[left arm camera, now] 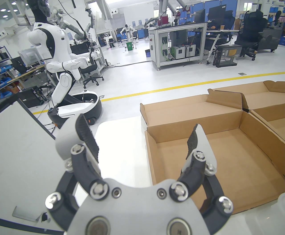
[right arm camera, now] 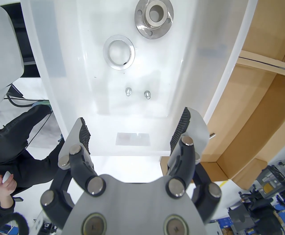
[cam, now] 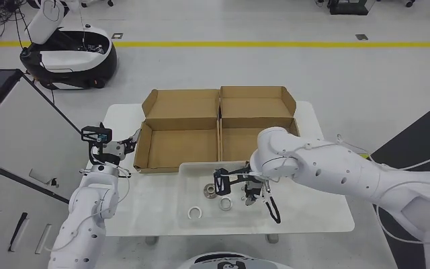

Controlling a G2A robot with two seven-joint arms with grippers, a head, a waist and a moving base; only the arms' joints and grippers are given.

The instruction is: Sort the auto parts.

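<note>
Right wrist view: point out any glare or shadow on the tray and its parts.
Right wrist view: bright sheen streaks the white tray beside the ring; the flange carries highlights on its metal face; a soft grey patch dims the floor around the two bolts. Top view: no harsh glare on the white tray.

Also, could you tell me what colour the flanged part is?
The flanged part is shiny silver-grey metal, clearest in the right wrist view.

Room over tray (right arm camera: pixel 155 66) floor between bolts (right arm camera: pixel 128 91) and near wall — box (right arm camera: pixel 256 111) alongside.
</note>
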